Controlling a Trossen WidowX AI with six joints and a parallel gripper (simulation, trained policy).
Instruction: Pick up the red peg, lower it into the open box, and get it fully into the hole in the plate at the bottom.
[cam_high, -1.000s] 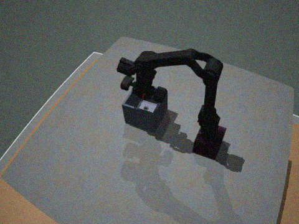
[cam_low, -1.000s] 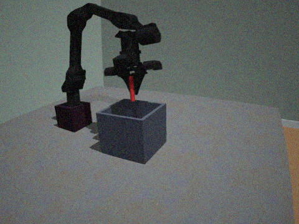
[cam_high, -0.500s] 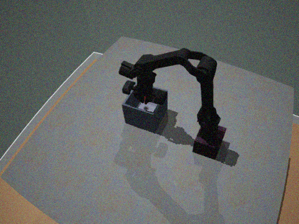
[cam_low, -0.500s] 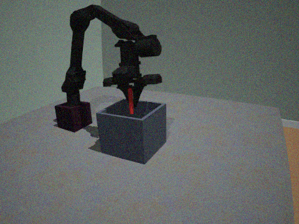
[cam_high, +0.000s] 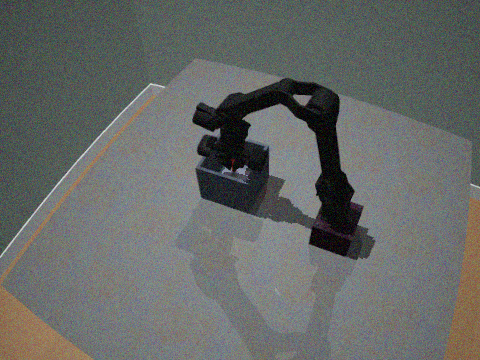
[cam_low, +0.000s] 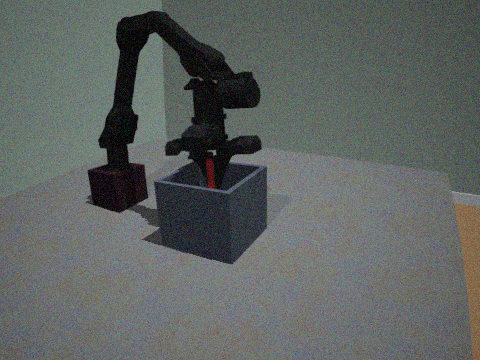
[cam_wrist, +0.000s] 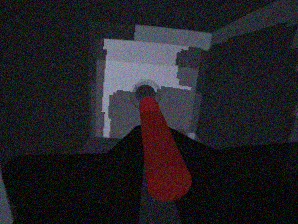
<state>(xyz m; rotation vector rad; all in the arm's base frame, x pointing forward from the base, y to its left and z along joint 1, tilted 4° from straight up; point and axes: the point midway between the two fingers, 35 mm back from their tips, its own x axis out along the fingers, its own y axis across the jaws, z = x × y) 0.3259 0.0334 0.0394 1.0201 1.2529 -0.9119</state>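
Note:
The red peg (cam_high: 232, 164) (cam_low: 210, 172) (cam_wrist: 162, 160) is held nearly upright, with a slight tilt in the exterior view. My gripper (cam_low: 212, 183) (cam_wrist: 150, 131) is shut on it, with the fingertips down inside the mouth of the open grey-blue box (cam_high: 227, 191) (cam_low: 195, 220) (cam_wrist: 250, 80). The pale plate (cam_high: 243, 176) (cam_wrist: 120, 75) lies at the box bottom. In the wrist view the peg's far end covers the near edge of the plate's dark round hole (cam_wrist: 145, 90). Whether the tip is above the hole or touches it cannot be told. The front wall hides the tip in the exterior view.
The box walls stand around the fingers on all sides. The arm's dark red base block (cam_high: 330, 240) (cam_low: 117, 187) stands on the grey table (cam_high: 150, 200) (cam_low: 350, 250), apart from the box. The arm arches over between them, and its shadow covers part of the plate.

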